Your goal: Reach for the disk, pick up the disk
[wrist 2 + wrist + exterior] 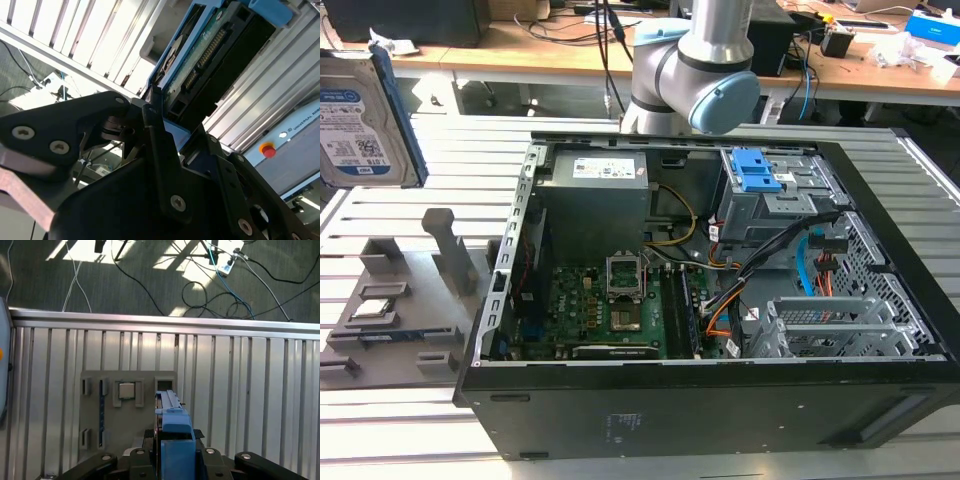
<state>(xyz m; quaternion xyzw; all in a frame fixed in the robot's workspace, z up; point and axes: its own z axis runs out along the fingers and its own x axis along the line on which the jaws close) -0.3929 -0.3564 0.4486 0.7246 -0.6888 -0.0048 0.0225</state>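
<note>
**Disk [360,115] clamped in the fingers, clear of the table**

Black fingers [156,145] are closed on the disk, one against each flat side. In the first wrist view the disk [174,440] stands on edge between them, with its blue frame facing the camera. The second wrist view shows its circuit-board side and connector end.

In the exterior view the disk hangs at the exterior view's left, its label towards the camera, raised clear of the slatted table [380,215]. Below it on the table lies a grey holder [410,300] carrying a square chip [126,390]. An open computer case [720,410] sits just beside the holder, towards the exterior view's right. The arm [695,70] rises behind the case.
</note>
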